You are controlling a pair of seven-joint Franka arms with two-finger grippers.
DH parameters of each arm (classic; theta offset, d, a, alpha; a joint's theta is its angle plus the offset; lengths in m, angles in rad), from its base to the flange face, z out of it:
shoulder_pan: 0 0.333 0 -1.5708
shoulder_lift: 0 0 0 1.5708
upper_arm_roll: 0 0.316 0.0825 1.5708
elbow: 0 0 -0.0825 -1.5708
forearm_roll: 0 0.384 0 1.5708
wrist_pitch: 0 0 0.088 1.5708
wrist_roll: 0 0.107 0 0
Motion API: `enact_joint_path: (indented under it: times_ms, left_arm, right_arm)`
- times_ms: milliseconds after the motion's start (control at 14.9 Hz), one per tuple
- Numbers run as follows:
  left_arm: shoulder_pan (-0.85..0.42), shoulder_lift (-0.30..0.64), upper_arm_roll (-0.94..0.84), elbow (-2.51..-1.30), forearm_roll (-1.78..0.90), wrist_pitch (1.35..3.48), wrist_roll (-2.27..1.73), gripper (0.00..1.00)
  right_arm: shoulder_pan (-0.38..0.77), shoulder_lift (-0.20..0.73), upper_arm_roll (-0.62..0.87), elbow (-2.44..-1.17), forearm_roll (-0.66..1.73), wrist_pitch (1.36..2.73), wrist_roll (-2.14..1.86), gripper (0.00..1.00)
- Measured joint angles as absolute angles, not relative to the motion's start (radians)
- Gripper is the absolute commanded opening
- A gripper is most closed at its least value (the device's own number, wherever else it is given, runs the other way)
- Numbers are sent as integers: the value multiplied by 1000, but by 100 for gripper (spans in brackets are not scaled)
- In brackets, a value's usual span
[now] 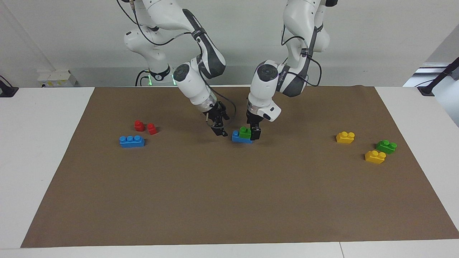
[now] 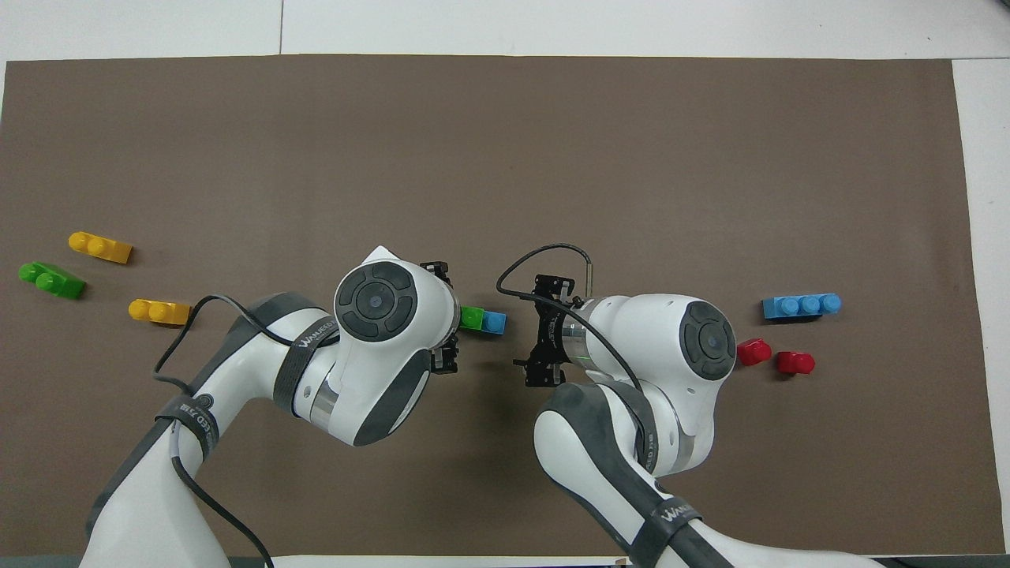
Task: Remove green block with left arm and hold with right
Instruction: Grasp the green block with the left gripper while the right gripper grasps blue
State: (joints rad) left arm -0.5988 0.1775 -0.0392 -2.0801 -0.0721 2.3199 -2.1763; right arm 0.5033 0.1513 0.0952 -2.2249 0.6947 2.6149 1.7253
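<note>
The green block (image 1: 245, 132) sat pressed onto one end of a blue three-stud brick (image 1: 241, 137) near the middle of the brown mat (image 1: 229, 200), somewhat closer to the robots' edge of the surface than to the opposite edge. Your left claw (image 1: 255, 133) was down at the end of the green block that faces the left arm's end of the surface, its fingers released and spread; whether they already touched the plastic could not be told. Your right claw (image 1: 219, 129) hung low just beside the blue brick's bare end, also released and holding nothing.

By my reading, the step in hand was the approach, with neither grasp made. To do it well, you needed the right claw settled on the blue base first, pinching its long sides below the green block so the stack could not slide or tip. Only then should the left claw have closed on the green block alone, clear of the blue brick's top, and pulled straight up, perhaps with a slight rock to break the stud fit. A slanted pull risked dragging both bricks together.

Farther out, a second blue brick (image 1: 132, 141) and two red pieces (image 1: 145, 127) lay toward the right arm's end. A second green brick (image 1: 386, 146) and two yellow bricks (image 1: 375, 156) lay toward the left arm's end, well apart from the work and best left alone.
</note>
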Motion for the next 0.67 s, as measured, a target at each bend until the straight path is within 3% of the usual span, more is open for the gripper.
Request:
enact_joint_path:
  times_ms: [670]
  left_arm:
    - [-599,177,-39,-2080,-72,2325,-2177,100]
  right_arm:
    - [556,248,96,-2215,700,2715,1725,98]
